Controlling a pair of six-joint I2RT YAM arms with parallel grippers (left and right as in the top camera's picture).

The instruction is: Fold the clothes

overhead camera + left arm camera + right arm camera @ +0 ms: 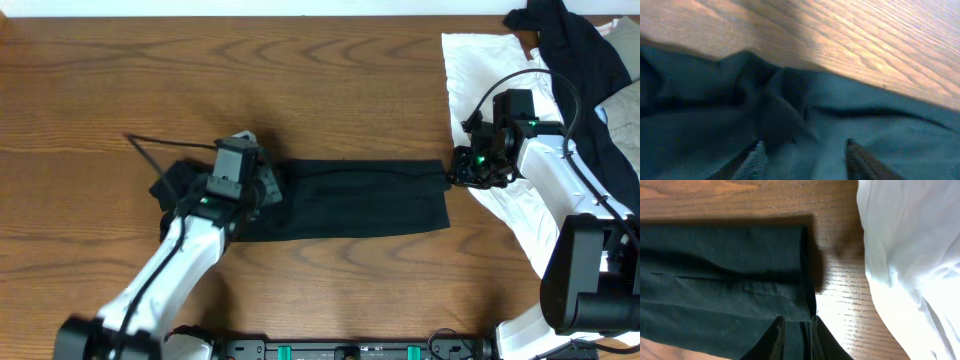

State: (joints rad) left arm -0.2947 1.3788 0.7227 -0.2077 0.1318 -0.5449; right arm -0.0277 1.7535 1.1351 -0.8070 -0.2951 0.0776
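A dark green garment lies as a long folded strip across the middle of the table. My left gripper is over its bunched left end. In the left wrist view its fingers stand wide apart with rumpled dark cloth between and under them, so it is open. My right gripper is at the strip's right end. In the right wrist view its fingers are closed on the edge of the garment near its corner.
A white cloth is spread at the right side of the table, also in the right wrist view. A dark garment lies heaped on it at the back right. Bare wood spans the far left.
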